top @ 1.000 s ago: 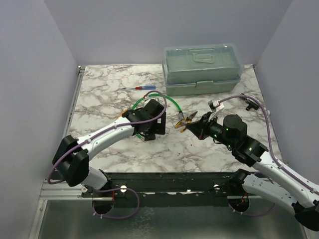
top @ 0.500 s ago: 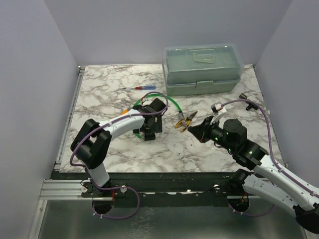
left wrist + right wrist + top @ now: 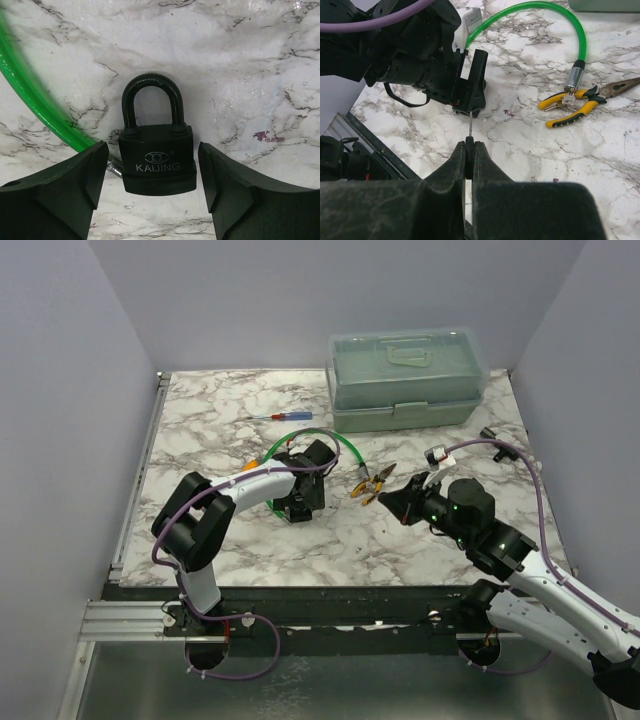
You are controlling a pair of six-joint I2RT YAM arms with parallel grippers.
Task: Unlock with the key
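Right hand (image 3: 469, 146) is pinched together on the key (image 3: 469, 127) at the lower middle of the right wrist view. The dark head is buried between the tips, and only the thin silver blade sticks out, edge-on, pointing up the frame. In the top view that hand sits right of centre, near the yellow-handled pliers (image 3: 368, 483) and to their lower right, well apart from the lock.

Left hand (image 3: 153, 167) has its fingers (image 3: 65, 195) apart, one on each side of the black padlock (image 3: 156, 160). The padlock lies logo-up on the marble counter (image 3: 250, 60) at the centre of the left wrist view, with its shackle seated and pointing to the top of the frame. A narrow gap shows on both sides, so the body is bracketed, not gripped. A green cable (image 3: 27, 95) curves down the upper left of that frame.

The key looks light and stiff, but the blade is slim enough to twist in a loose pinch, so the flat head is the right place to hold it. The padlock looks hard, smooth and fairly heavy, and would probably slide on the polished counter if pushed. It is best squeezed across the sides of its body, leaving the bottom face free. The keyhole is not visible.
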